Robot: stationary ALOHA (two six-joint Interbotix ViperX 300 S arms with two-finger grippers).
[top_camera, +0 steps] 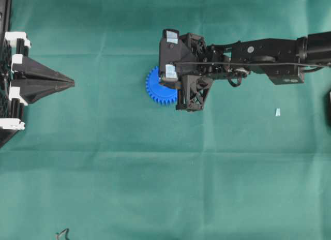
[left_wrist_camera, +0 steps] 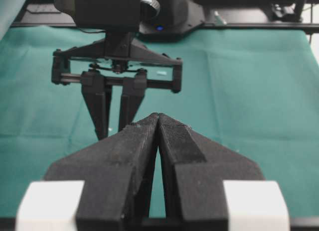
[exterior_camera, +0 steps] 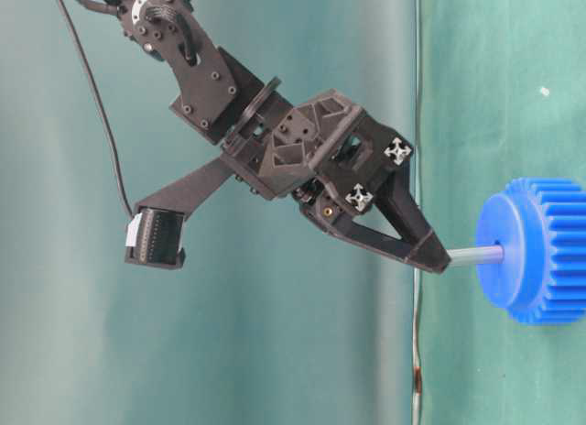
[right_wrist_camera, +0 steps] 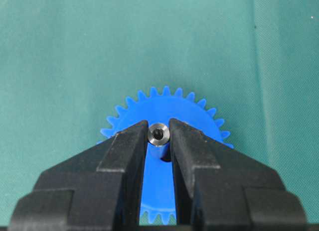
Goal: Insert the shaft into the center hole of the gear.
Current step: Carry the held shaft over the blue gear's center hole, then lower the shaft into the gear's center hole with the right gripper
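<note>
Right end effector [right_wrist_camera: 159, 141] is clamped on the shaft [exterior_camera: 476, 255] — long axis perpendicular to the gear [exterior_camera: 536, 251] face, tip at the center hole [exterior_camera: 497, 246]. Gear lies flat on the table [top_camera: 155, 173]. Left end effector [top_camera: 70, 83] — closed, empty, well apart.

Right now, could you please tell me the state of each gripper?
Left gripper: closed, holding nothing.
Right gripper: closed on the shaft, whose tip is at the gear.
</note>
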